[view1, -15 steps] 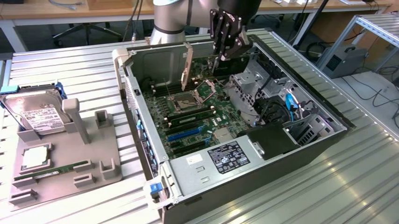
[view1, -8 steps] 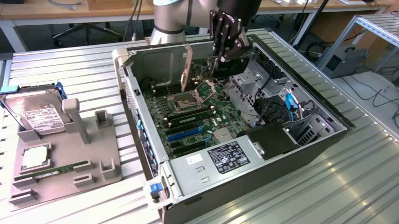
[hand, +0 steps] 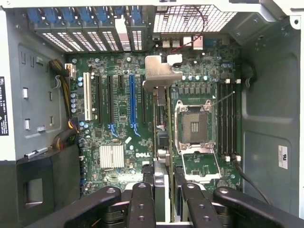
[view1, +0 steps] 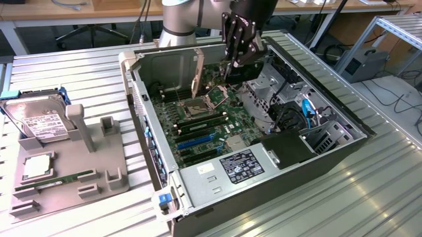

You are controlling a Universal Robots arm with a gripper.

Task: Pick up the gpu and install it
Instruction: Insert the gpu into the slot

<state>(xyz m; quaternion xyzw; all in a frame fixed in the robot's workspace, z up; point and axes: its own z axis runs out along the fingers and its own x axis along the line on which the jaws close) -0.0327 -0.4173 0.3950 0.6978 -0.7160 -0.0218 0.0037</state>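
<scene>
My gripper hangs over the open computer case, shut on the gpu. The gpu's pale bracket strip stands upright near the case's rear wall. In the wrist view the gpu is seen edge-on between my fingers. Its bent silvery bracket tab is at the far end and its dark board edge runs back toward my gripper. The card hovers above the green motherboard, between the expansion slots, including a blue one, and the empty CPU socket.
A grey fixture at the exterior view's left holds a silver hard drive, a CPU and a green memory stick. Inside the case are a drive cage, a black shroud and cables.
</scene>
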